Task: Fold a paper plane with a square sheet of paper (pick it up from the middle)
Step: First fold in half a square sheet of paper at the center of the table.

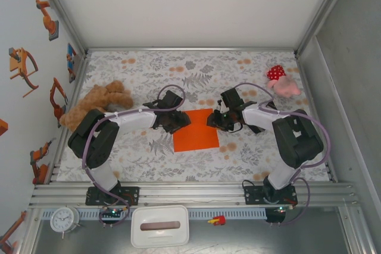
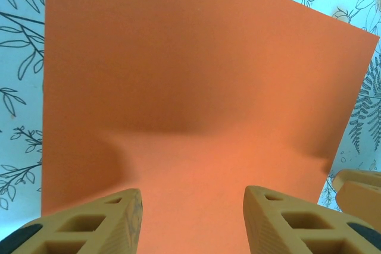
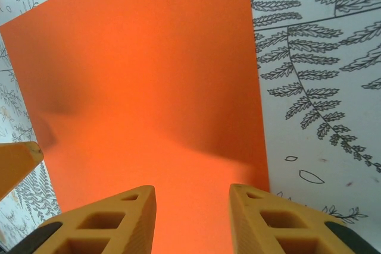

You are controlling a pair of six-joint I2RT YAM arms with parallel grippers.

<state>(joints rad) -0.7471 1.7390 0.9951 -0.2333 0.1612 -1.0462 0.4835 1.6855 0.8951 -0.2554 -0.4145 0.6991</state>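
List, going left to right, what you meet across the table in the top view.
teddy bear → left hand → orange paper → right hand → polka-dot plush

Square sheet of paper (image 1: pixel 195 130): plain bright orange, no print, shaded darker where the grippers cast shadows.
Bench (image 1: pixel 149 66) covering: white ground with a grey leaf-and-fern line pattern and scattered pale orange blossoms.
Left fingers (image 2: pixel 89 230) and right fingers (image 3: pixel 107 224): ochre yellow, with black parts at the base.
Left arm (image 1: pixel 134 118) and right arm (image 1: pixel 260 114): black and white segments, purple cables.
Teddy bear (image 1: pixel 98 104): light brown.
Plush (image 1: pixel 282 81): red with white polka dots, pink body.
Clock (image 1: pixel 63 219): white.
Box (image 1: pixel 159 225): white, brown slot.
Wall stickers (image 1: pixel 47 19): orange.
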